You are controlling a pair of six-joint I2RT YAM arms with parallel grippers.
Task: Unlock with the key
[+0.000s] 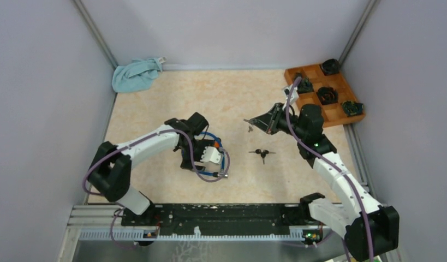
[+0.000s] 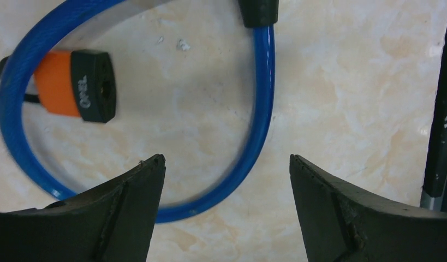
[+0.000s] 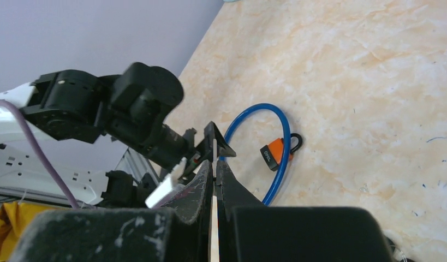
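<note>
A blue cable lock [image 2: 252,136] with an orange-and-black padlock hooked on its cable lies on the beige table. My left gripper [image 2: 226,164] is open and empty just above the cable's loop, one finger on each side of it. In the top view the left gripper [image 1: 209,155] covers most of the lock [image 1: 225,162]. My right gripper [image 3: 214,164] is shut on a thin metal key [image 3: 214,143] that sticks out past the fingertips, and is held in the air to the right of the lock [image 3: 277,143]. In the top view the right gripper [image 1: 263,122] points left.
A bunch of spare keys [image 1: 262,153] lies on the table between the arms. An orange compartment tray [image 1: 311,101] with black items stands at the back right. A crumpled blue cloth [image 1: 136,74] lies at the back left. Grey walls enclose the table.
</note>
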